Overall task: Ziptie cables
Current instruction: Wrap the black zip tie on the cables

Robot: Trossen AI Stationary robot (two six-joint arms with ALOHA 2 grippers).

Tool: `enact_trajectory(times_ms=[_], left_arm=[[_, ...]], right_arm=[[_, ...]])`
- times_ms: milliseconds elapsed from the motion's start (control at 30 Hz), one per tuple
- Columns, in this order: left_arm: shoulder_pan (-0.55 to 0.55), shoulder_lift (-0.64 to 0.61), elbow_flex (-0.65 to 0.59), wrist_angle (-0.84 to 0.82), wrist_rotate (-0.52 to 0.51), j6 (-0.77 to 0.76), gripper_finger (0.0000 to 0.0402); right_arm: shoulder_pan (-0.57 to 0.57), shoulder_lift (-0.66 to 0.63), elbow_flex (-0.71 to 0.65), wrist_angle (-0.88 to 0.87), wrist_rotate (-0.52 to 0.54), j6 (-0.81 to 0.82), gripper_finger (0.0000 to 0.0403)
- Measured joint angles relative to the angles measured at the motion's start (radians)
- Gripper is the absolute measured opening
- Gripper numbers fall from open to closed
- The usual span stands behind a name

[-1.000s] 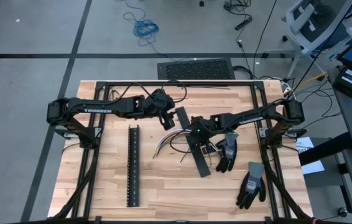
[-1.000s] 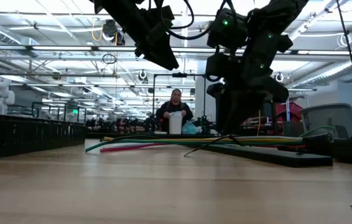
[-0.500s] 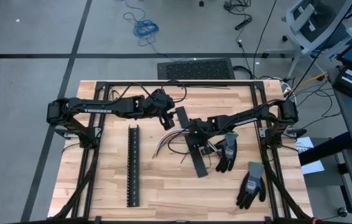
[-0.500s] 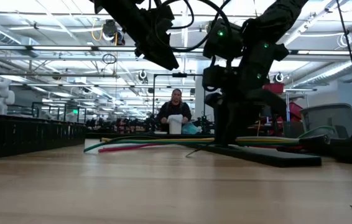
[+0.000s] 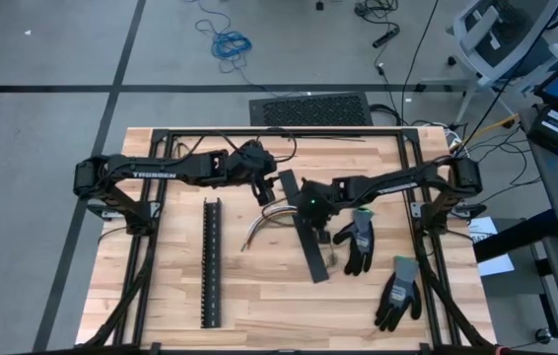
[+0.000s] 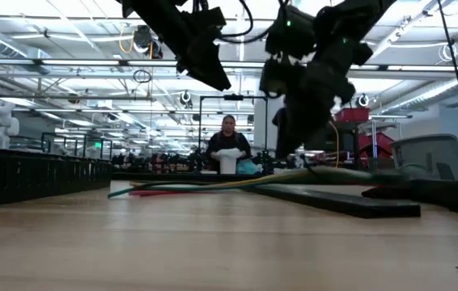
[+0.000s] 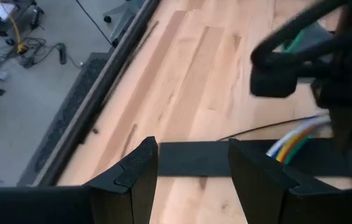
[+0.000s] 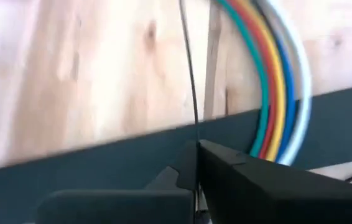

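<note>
cables (image 8: 275, 81) just beside right gripper (image 8: 196, 163) (pinching dark strand (image 8: 188, 68))

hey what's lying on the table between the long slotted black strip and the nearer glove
In the high view, between the slotted strip and glove lie the cables and a flat black bar, under the right end effector.

A robotics lab: rows of workbenches (image 6: 43, 174), ceiling ducts (image 6: 67, 65).

The cables (image 5: 264, 219) are laid across the flat strip (image 5: 304, 232) just beside the right gripper (image 5: 311, 207); the slotted strip (image 5: 211, 261) and gloves (image 5: 360, 242) are found on opposite sides.
</note>
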Motion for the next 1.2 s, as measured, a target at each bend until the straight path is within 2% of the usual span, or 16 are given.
enact_trajectory(times_ms=[200,367,433,567,700,833,1000,1200], left_arm=[[0.069,-0.07,0.001,0.0,0.009,0.039,0.0189],[0.126,-0.125,-0.05,0.059,0.131,-0.005,0.0189],[0.135,-0.151,-0.137,0.175,0.178,-0.069,0.0189],[0.134,-0.2,-0.4,0.516,0.224,-0.289,0.0189],[0.134,-0.205,-0.672,0.906,0.217,-0.554,0.0189],[0.135,-0.164,-0.864,1.217,0.148,-0.754,0.0189],[0.134,-0.074,-0.934,1.441,0.137,-0.881,0.0189],[0.123,0.141,-0.83,1.677,0.223,-0.91,0.0189]], right_arm=[[-0.073,-0.078,0.0,0.018,-0.078,0.108,0.0],[-0.136,-0.086,-0.001,0.026,-0.109,0.15,0.0],[-0.153,-0.087,-0.001,0.046,-0.131,0.164,0.0],[-0.163,-0.087,-0.001,0.094,-0.142,0.173,0.0],[-0.168,-0.087,-0.001,0.139,-0.167,0.183,0.0],[-0.182,-0.087,-0.001,0.185,-0.214,0.206,0.0],[-0.197,-0.089,-0.001,0.287,-0.242,0.243,0.0],[-0.209,-0.089,-0.001,0.326,-0.243,0.279,0.0]])
